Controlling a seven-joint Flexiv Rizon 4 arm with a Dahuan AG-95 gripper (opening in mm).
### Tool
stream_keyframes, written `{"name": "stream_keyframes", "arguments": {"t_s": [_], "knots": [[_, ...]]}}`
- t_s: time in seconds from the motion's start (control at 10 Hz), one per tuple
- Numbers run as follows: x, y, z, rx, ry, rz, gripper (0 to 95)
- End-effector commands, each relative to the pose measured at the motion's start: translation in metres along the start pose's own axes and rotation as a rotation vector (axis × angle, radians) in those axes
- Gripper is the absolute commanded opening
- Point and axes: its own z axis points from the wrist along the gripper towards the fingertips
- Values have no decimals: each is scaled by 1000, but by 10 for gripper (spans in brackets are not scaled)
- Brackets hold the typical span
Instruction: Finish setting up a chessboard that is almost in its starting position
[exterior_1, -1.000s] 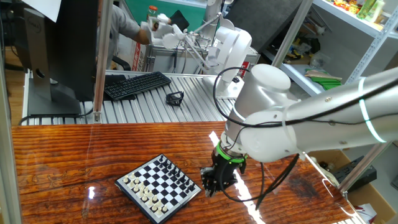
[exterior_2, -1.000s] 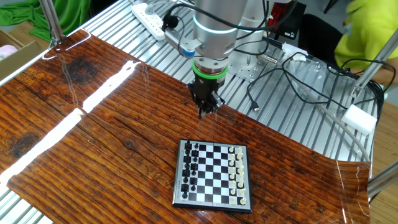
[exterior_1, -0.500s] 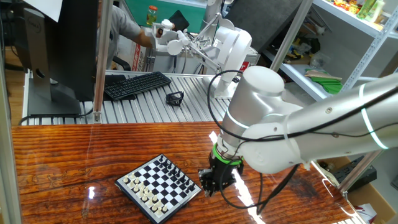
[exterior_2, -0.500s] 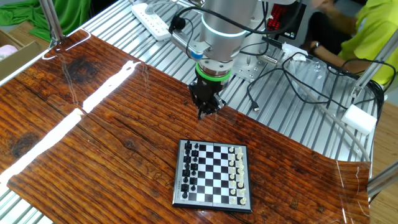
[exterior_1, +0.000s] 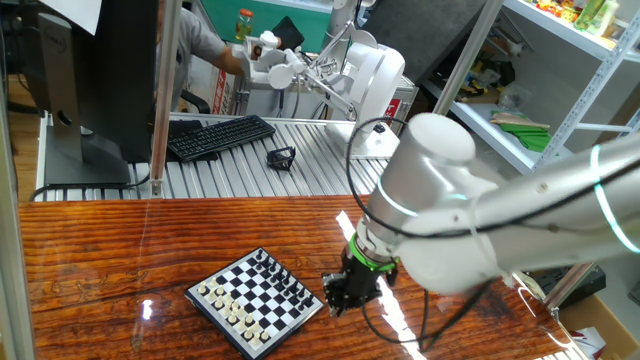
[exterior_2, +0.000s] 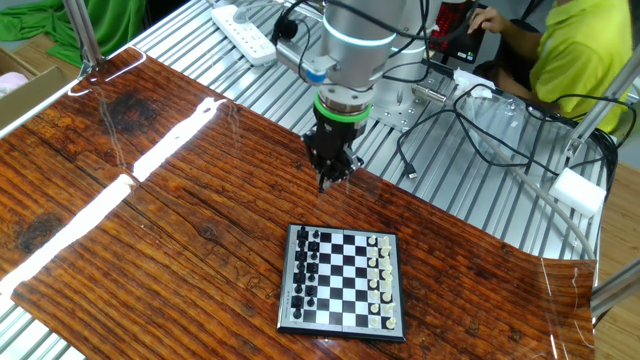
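Note:
The chessboard (exterior_1: 258, 298) (exterior_2: 345, 278) lies flat on the wooden table, small and dark-rimmed. Black pieces (exterior_2: 305, 270) line one edge and white pieces (exterior_2: 380, 280) the opposite edge. My gripper (exterior_1: 333, 308) (exterior_2: 326, 183) points straight down with its tip a hand's width above the table, just off the board on the black pieces' side. Its fingers are pressed together, shut. They are too small in both views to tell whether a piece sits between them.
Behind the wood runs a ribbed metal surface with a keyboard (exterior_1: 220, 137), a small black clip (exterior_1: 281, 157), a power strip (exterior_2: 245, 20) and loose cables (exterior_2: 480, 130). A person in a yellow shirt (exterior_2: 580, 50) is at the far side. An upright metal post (exterior_1: 160, 100) stands at the left.
The gripper tip stays in the same spot, shut. The arm's upper joints have shifted slightly, and the person in the background has moved.

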Motion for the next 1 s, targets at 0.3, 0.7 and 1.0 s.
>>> {"name": "stream_keyframes", "arguments": {"t_s": [0.3, 0.7, 1.0], "knots": [[-1, 0, 0, -5, -9, 12, 0], [-1, 0, 0, -9, -11, 10, 0], [-1, 0, 0, -8, -14, 11, 0]]}}
